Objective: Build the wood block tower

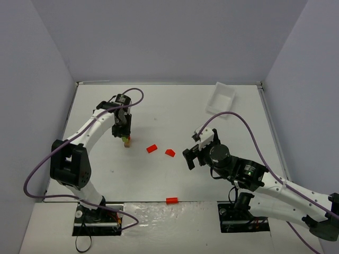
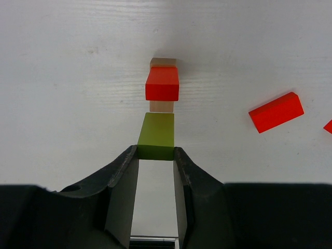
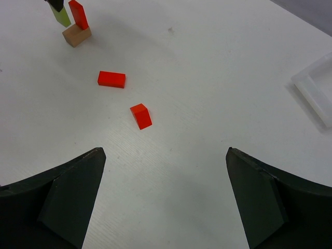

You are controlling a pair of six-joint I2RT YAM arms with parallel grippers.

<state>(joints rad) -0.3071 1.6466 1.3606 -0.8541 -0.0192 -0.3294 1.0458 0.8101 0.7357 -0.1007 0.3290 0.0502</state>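
Now: green block [image 2: 156, 132] in your left pincer [image 2: 155, 151], tower at twelve o'clock

Your left pincer is closed narrowly on the lime green block and clamps its two long sides at the near end. In the left wrist view, the wood block tower [image 2: 162, 85] lies straight ahead at twelve o'clock, just beside the held piece. So far it is a tan block [image 2: 161, 106] on the table [image 1: 159, 106] with one red block [image 2: 162, 78] on it. The green block's long axis runs up and down, like that of the red block on the stack. A sliver of tan shows between green and red, and you cannot tell from these views whether they touch.

The coming placement looks like a short move toward twelve o'clock, and your left arm is far the nearer. Your right pincer [image 3: 165, 153] stands wide open with nothing in it, well apart at three o'clock of the tower in the overhead view.

Count:
- **Green:** one.
- **Tan:** one.
- **Red:** four.
  - One is on the stack.
  - A loose red block [image 1: 152, 148] and a second loose red block [image 1: 170, 152] lie at three o'clock of the tower.
  - A third loose red block [image 1: 171, 200] lies near the front edge at five o'clock.
- **Tray:** one white tray [image 1: 221, 99] sits at two o'clock.
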